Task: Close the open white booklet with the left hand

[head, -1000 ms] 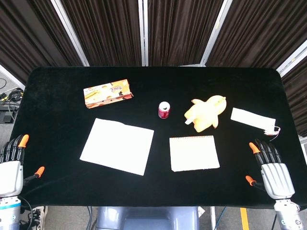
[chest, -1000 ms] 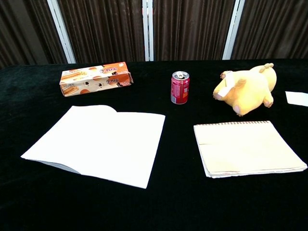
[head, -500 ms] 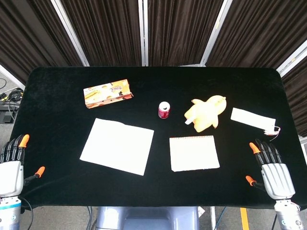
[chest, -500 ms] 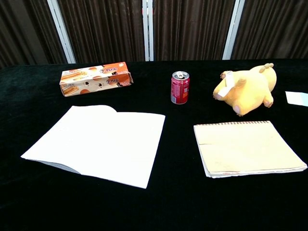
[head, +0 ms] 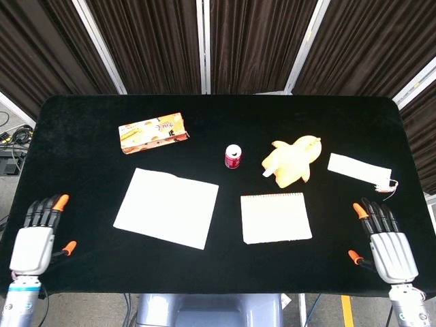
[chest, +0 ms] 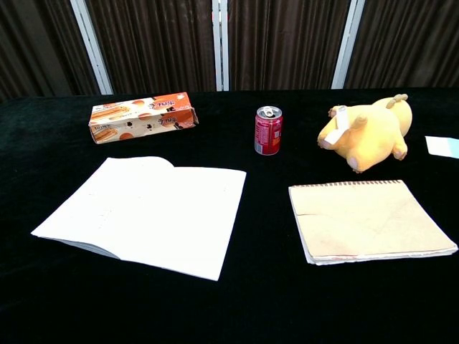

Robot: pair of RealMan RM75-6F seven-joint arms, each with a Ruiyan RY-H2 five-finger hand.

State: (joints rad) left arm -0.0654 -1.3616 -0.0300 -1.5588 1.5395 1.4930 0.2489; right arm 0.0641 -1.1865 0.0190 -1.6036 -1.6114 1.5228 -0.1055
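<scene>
The open white booklet (head: 167,207) lies flat on the black table, left of centre; in the chest view the white booklet (chest: 147,211) has its pages spread and a slight curl at the far edge. My left hand (head: 37,240) hovers at the table's near left corner, fingers apart and holding nothing, well to the left of the booklet. At the near right corner my right hand (head: 385,240) is open too, fingers spread. Neither hand shows in the chest view.
An orange snack box (head: 153,132) lies behind the booklet. A red can (head: 233,156) stands mid-table beside a yellow plush toy (head: 291,161). A spiral notepad (head: 275,217) lies right of centre, and a white packet (head: 359,169) sits at the far right.
My left hand has moved right and inward over the table's near left corner. The right hand and the objects have not moved.
</scene>
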